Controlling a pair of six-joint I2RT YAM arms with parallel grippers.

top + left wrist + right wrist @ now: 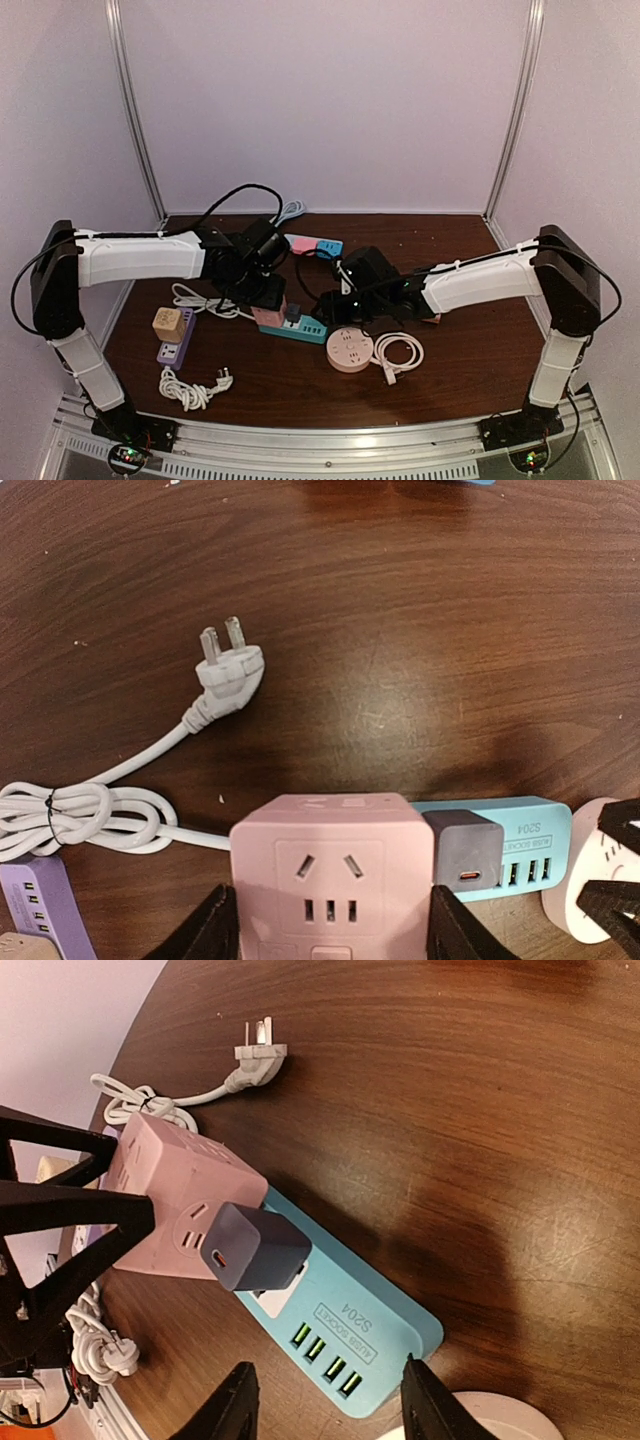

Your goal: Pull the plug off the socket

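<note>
Table (480, 350): dark brown wood grain, faintly glossy.

Grey plug (255, 1245): smooth matt block with rounded edges and one slot-shaped port on its face. It is seated in the teal power strip (370, 1300), at the end next to the pink cube socket (320, 855), and its side is seen against that cube.

Strip: long, flat, smooth plastic with rounded corners. Four green ports are set in a row near the free end, and "S204" is printed beside them.

Cube: pale pink, matt, soft-edged, with outlet slots cut in the visible faces.

A white plug (230, 670) with bare metal prongs is laid flat on the wood, well apart from the strip. Its white cord is bundled and tied.

Left gripper (330, 892): the black fingers (205, 930) are pressed against two opposite sides of the cube, which is clamped between them at cube width.

Right gripper (328, 1365): the jaws are held partly apart over the strip's port end. A gap is seen between one finger and the strip; contact at the other finger cannot be told. Nothing is gripped. The grey plug lies just beyond the fingertips, untouched.
</note>
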